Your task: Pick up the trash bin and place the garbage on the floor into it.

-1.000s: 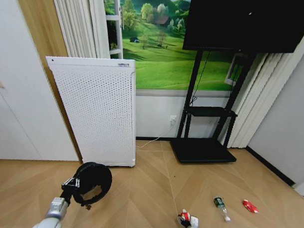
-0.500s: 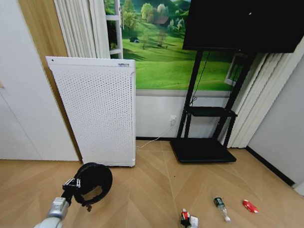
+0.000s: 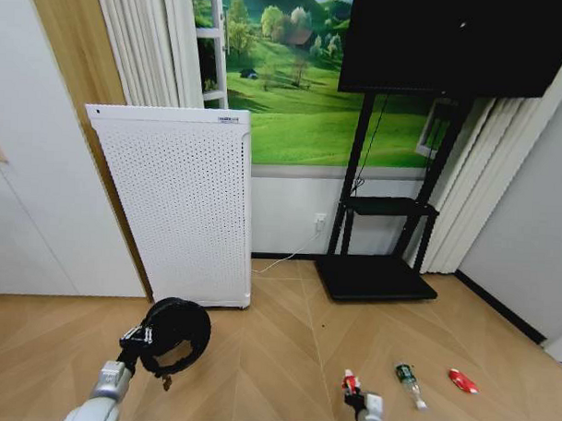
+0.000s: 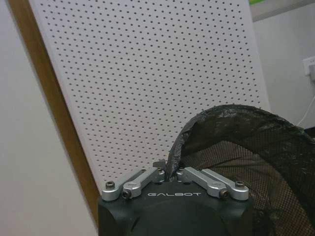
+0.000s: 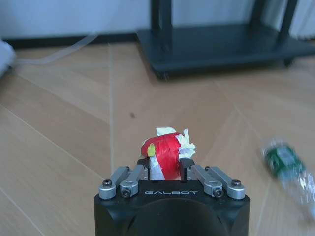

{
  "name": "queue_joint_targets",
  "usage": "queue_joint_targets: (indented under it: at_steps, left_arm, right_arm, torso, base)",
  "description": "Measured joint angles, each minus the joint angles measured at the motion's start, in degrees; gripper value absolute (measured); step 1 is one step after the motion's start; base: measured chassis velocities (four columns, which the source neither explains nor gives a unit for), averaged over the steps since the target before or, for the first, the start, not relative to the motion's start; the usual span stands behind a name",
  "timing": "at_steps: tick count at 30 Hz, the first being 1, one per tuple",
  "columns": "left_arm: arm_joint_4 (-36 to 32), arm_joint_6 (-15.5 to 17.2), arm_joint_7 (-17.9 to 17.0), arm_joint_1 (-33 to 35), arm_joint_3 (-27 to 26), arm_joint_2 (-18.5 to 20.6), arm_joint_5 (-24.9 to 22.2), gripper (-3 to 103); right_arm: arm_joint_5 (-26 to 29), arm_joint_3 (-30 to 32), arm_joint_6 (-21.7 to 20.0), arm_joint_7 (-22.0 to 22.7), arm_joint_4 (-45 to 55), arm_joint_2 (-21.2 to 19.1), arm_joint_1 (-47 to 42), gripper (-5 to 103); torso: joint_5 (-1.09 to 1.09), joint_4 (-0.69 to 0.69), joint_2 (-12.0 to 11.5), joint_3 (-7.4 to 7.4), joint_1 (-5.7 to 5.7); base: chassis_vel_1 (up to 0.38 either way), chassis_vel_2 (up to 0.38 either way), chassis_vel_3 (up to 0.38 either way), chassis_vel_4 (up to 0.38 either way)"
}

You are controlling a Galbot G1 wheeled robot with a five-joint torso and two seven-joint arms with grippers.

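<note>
At the bottom of the head view, right of centre, the right gripper (image 3: 350,392) is clamped on a red-and-white wad (image 3: 349,380) of garbage. In the right wrist view its fingers (image 5: 143,164) press against both sides of the wad (image 5: 166,156), which bulges above them, red with crumpled white paper at the edges.

To the wad's right in the head view, a small greenish bottle (image 3: 408,382) lies on the wooden floor (image 3: 267,358), and further right a flat red wrapper (image 3: 462,380) lies apart from it. The bottle (image 5: 290,172) appears blurred at the right edge of the right wrist view.

At lower left of the head view, the left gripper (image 3: 136,339) is closed on the rim of the black trash bin (image 3: 177,336), which hangs tilted with its mouth facing the camera. In the left wrist view the mesh bin (image 4: 236,157) fills the lower right, its rim pinched between the fingers.

Just behind the bin stands a tall white perforated panel (image 3: 179,207). A black TV stand (image 3: 376,260) sits centre right, against a wall with a green landscape mural (image 3: 295,82).
</note>
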Motion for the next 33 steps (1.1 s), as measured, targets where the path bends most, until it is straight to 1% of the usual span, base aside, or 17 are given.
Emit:
queue_joint_targets:
  at_steps: [1, 2, 4, 5, 6, 8, 9, 12, 13, 14, 16, 17, 20, 21, 23, 31, 33]
  left_arm:
    - [0.16, 0.23, -0.12, -0.63, 1.15, -0.19, 0.08, 4]
    - [0.16, 0.23, -0.12, -0.63, 1.15, -0.19, 0.08, 4]
    - [0.22, 1.19, -0.44, -2.2, 4.39, -0.79, 0.27, 4]
    - [0.22, 1.19, -0.44, -2.2, 4.39, -0.79, 0.27, 4]
    - [0.22, 1.54, -0.53, -2.66, 5.43, -1.02, 0.32, 4]
    - [0.22, 2.37, -0.79, -4.11, 8.18, -1.94, 0.8, 4]
    - [0.22, 2.37, -0.79, -4.11, 8.18, -1.94, 0.8, 4]
    - [0.36, 3.88, -1.42, -5.79, 11.8, -3.79, 0.87, 4]
    - [0.36, 3.88, -1.42, -5.79, 11.8, -3.79, 0.87, 4]
    - [0.47, 4.11, -1.49, -6.09, 12.5, -4.19, 0.87, 4]
    - [1.23, 4.3, -1.7, -6.88, 14.28, -5.23, 0.87, 4]
    - [1.23, 4.3, -1.7, -6.88, 14.28, -5.23, 0.87, 4]
    - [2.92, 4.29, -1.86, -7.9, 16.15, -6.62, 0.88, 4]
    - [2.92, 4.29, -1.86, -7.9, 16.15, -6.62, 0.88, 4]
    - [3.85, 4.28, -1.93, -8.6, 16.91, -7.37, 1.06, 4]
    - [4.9, 4.28, -2.07, -9.95, 18.07, -8.76, 1.34, 4]
    - [5.57, 4.29, -2.08, -10.7, 18.8, -9.6, 1.47, 4]
  right_arm:
    - [-0.54, 0.71, 0.9, -1.39, 3.49, -1.46, -1.6, 30]
    - [-0.54, 0.71, 0.9, -1.39, 3.49, -1.46, -1.6, 30]
    - [-3.04, 2.22, 4.62, -5.98, 10.14, -3.93, -5.09, 30]
    - [-3.04, 2.22, 4.62, -5.98, 10.14, -3.93, -5.09, 30]
    - [-4.01, 2.48, 6.19, -7.55, 11.62, -4.46, -5.91, 30]
    - [-7.43, 2.93, 11.7, -11.97, 14.32, -5.54, -7.26, 30]
    - [-7.43, 2.93, 11.7, -11.97, 14.32, -5.54, -7.26, 30]
    - [-12.45, 2.09, 19.57, -18.01, 15.34, -5.99, -6.37, 30]
    - [-12.45, 2.09, 19.57, -18.01, 15.34, -5.99, -6.37, 30]
    - [-13.18, 1.65, 21.1, -19.43, 15.31, -6.0, -5.73, 30]
    - [-15.28, -0.02, 25.89, -25.12, 14.44, -5.99, -3.62, 30]
    - [-15.28, -0.02, 25.89, -25.12, 14.44, -5.99, -3.62, 30]
    - [-17.37, -3.83, 31.27, -31.91, 12.72, -5.75, -0.45, 30]
    - [-17.37, -3.83, 31.27, -31.91, 12.72, -5.75, -0.45, 30]
    - [-17.58, -7.76, 32.44, -33.48, 11.53, -5.29, 1.7, 29]
    - [-18.61, -14.9, 32.52, -33.58, 7.86, -3.3, 7.6, 29]
    - [-18.61, -19.01, 32.52, -33.06, 4.84, -1.27, 11.82, 29]
  torso:
    - [0.0, 0.0, 0.0, 0.0, 0.0]
    - [0.0, 0.0, 0.0, 0.0, 0.0]
    - [0.0, 0.0, 0.0, 0.0, 0.0]
    - [0.0, 0.0, 0.0, 0.0, 0.0]
    - [0.01, -0.01, 0.0, 0.0, 0.0]
    - [0.0, 0.0, 0.0, 0.0, 0.0]
    - [0.0, 0.0, 0.0, 0.0, 0.0]
    - [0.0, 0.0, 0.0, 0.0, 0.0]
    - [0.0, 0.0, 0.0, 0.0, 0.0]
    - [0.01, 0.0, 0.0, 0.0, 0.0]
    - [0.02, 0.02, 0.0, 0.0, 0.0]
    - [0.02, 0.02, 0.0, 0.0, 0.0]
    - [0.0, 0.01, 0.0, 0.0, 0.0]
    - [0.0, 0.01, 0.0, 0.0, 0.0]
    - [0.01, 0.0, 0.0, 0.01, 0.0]
    - [0.0, 0.01, 0.0, 0.01, 0.0]
    - [0.01, 0.0, 0.0, 0.01, 0.0]
  base:
    - [0.0, 0.0, 0.0, 0.0]
    - [0.0, 0.0, 0.0, 0.0]
    - [0.0, 0.0, 0.0, 0.0]
    - [0.0, 0.0, 0.0, 0.0]
    - [0.0, 0.0, 0.0, 0.0]
    - [0.0, 0.0, 0.0, 0.0]
    - [0.0, 0.0, 0.0, 0.0]
    - [0.0, 0.0, 0.0, 0.0]
    - [0.0, 0.0, 0.0, 0.0]
    - [0.0, 0.0, 0.0, 0.0]
    - [0.0, 0.0, 0.0, 0.0]
    - [0.0, 0.0, 0.0, 0.0]
    - [0.0, 0.0, 0.0, 0.0]
    - [0.0, 0.0, 0.0, 0.0]
    - [0.0, 0.0, 0.0, 0.0]
    - [0.0, 0.0, 0.0, 0.0]
    - [0.0, 0.0, 0.0, 0.0]
